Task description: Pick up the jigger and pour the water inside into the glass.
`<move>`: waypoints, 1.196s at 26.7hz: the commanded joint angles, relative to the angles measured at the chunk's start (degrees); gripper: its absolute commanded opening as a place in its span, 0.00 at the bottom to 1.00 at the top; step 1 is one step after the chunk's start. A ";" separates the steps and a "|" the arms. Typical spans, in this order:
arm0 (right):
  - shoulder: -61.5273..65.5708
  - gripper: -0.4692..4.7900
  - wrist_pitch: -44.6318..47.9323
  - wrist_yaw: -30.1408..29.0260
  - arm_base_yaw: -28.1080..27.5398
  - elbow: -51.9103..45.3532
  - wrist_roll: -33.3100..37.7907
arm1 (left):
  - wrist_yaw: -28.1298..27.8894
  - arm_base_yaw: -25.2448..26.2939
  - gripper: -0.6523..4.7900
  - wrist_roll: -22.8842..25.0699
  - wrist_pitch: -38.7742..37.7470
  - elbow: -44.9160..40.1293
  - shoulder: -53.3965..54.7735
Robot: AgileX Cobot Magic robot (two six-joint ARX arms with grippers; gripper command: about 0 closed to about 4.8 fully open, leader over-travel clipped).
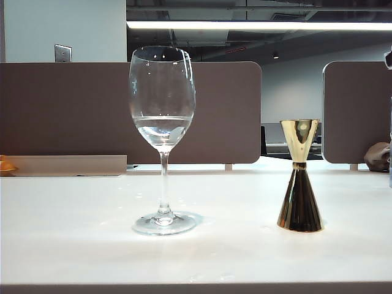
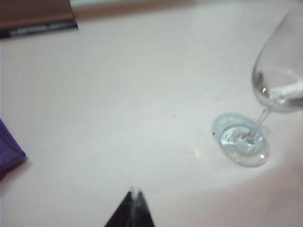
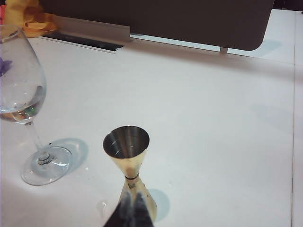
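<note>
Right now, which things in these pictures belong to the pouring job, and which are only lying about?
Job:
jigger, standing upright on the table
glass, water in its bowl
left hand, shut
right hand, shut

Lying about:
purple thing
yellow thing

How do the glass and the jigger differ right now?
The glass is clear and about twice as tall; the jigger is opaque mirror-gold. The glass holds water in its bowl; the jigger's top cup looks empty. The glass has a thin stem and flat foot; the jigger pinches at a waist. Both stand upright on the table, apart.
</note>
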 commanded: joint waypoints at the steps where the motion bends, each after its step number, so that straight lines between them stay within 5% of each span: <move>1: -0.02 0.11 0.68 -0.04 0.02 0.24 0.07 | 0.00 0.35 0.11 0.17 5.70 -2.58 -1.92; 15: 0.02 0.11 0.66 -0.02 0.00 0.24 0.07 | 0.02 0.35 0.11 0.15 6.14 -20.52 -13.42; 26: 0.00 0.11 0.66 -0.04 0.00 0.24 0.07 | -11.78 0.39 0.11 0.15 11.89 -22.95 -13.42; 32: 0.02 0.11 0.66 -0.02 0.00 0.24 0.07 | -12.68 2.29 0.11 0.13 17.49 -24.39 -13.42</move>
